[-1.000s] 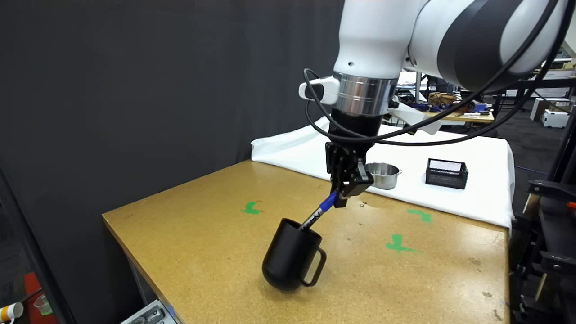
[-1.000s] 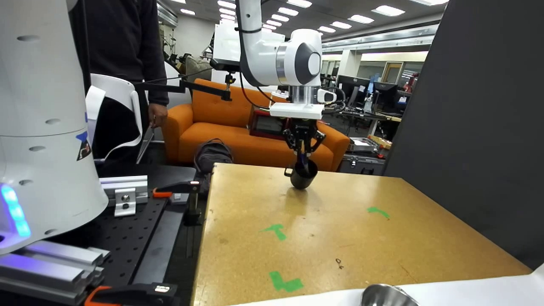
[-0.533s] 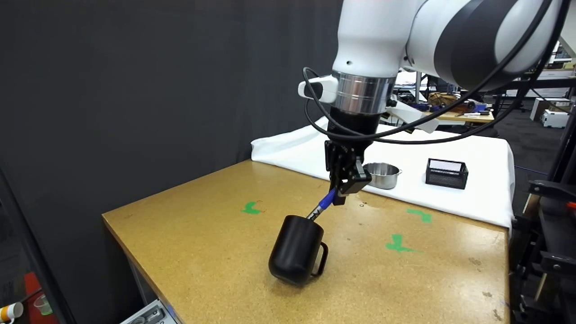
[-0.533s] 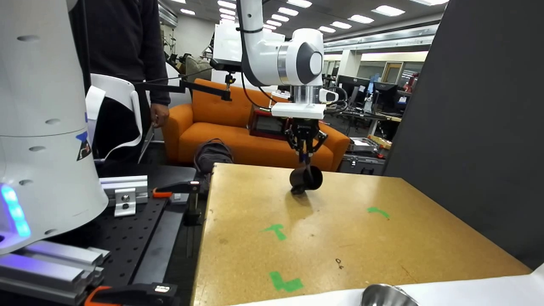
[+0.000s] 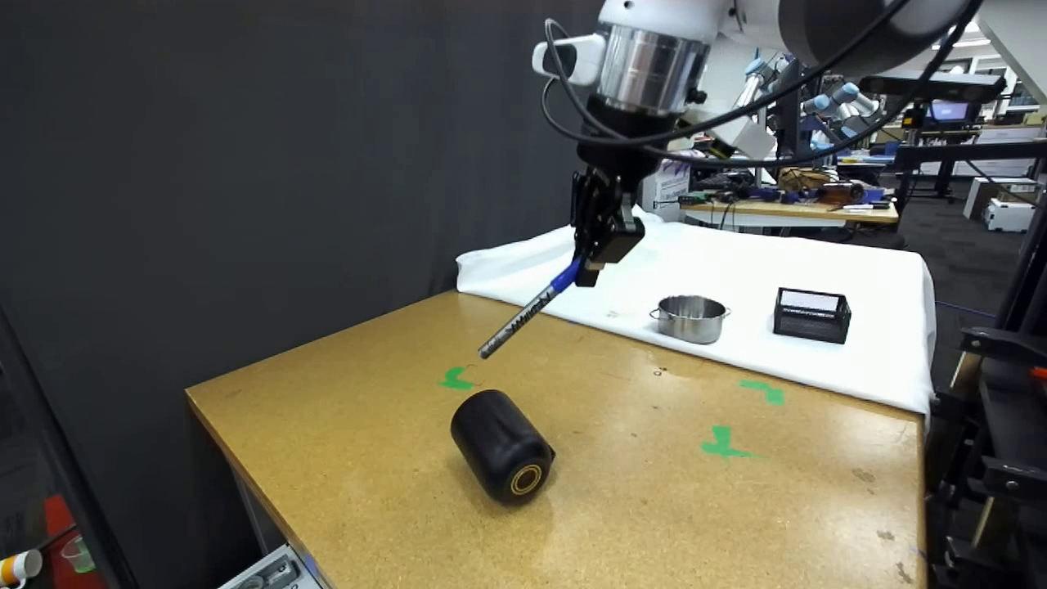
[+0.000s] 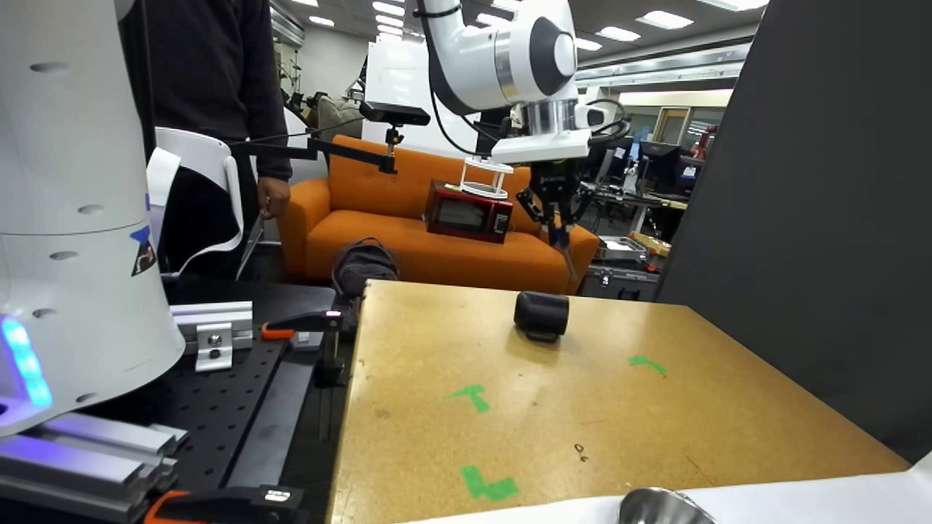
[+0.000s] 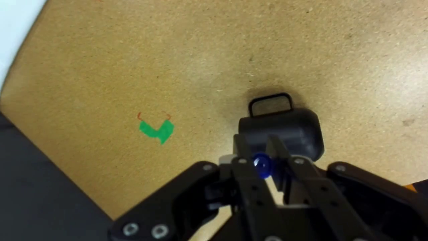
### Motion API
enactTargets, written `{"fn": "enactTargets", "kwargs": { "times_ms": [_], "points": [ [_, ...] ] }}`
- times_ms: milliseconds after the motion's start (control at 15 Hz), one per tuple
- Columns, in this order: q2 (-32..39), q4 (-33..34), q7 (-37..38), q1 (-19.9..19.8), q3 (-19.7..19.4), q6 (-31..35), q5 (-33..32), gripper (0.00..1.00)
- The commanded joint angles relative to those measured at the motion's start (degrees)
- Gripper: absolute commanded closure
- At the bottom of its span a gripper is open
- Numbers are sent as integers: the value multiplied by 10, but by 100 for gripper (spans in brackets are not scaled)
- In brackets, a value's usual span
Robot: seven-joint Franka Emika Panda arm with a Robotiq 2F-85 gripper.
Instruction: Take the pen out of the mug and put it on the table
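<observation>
My gripper (image 5: 585,274) is shut on the blue end of the pen (image 5: 527,314) and holds it tilted in the air, its dark tip pointing down. In an exterior view the gripper (image 6: 558,227) and the pen (image 6: 559,238) hang above the table's far edge. In the wrist view the pen's blue end (image 7: 262,165) sits between the fingers (image 7: 256,144). The black mug (image 5: 499,446) lies on its side on the tan table (image 5: 654,491), apart from the pen and below it. Its handle shows in the wrist view, where the fingers partly cover the mug (image 7: 284,127).
A shiny metal bowl (image 5: 691,319) and a black mesh box (image 5: 811,316) stand on a white-covered surface (image 5: 867,360) beside the table. A dark curtain (image 5: 286,164) borders the table. Green tape marks (image 5: 456,379) lie on the wood. A person (image 6: 211,87) stands near the robot base.
My gripper has risen with the pen, which has come out of the mug. The mug, tilted and hanging around the pen before, has dropped onto its side on the table and turned.
</observation>
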Motion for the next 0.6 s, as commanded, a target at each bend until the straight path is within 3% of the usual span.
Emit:
{"fn": "enactTargets", "kwargs": {
  "times_ms": [0, 533],
  "points": [
    [-53, -28, 30, 5, -24, -19, -39, 95],
    [-43, -86, 88, -2, -58, 5, -73, 95]
  ]
}}
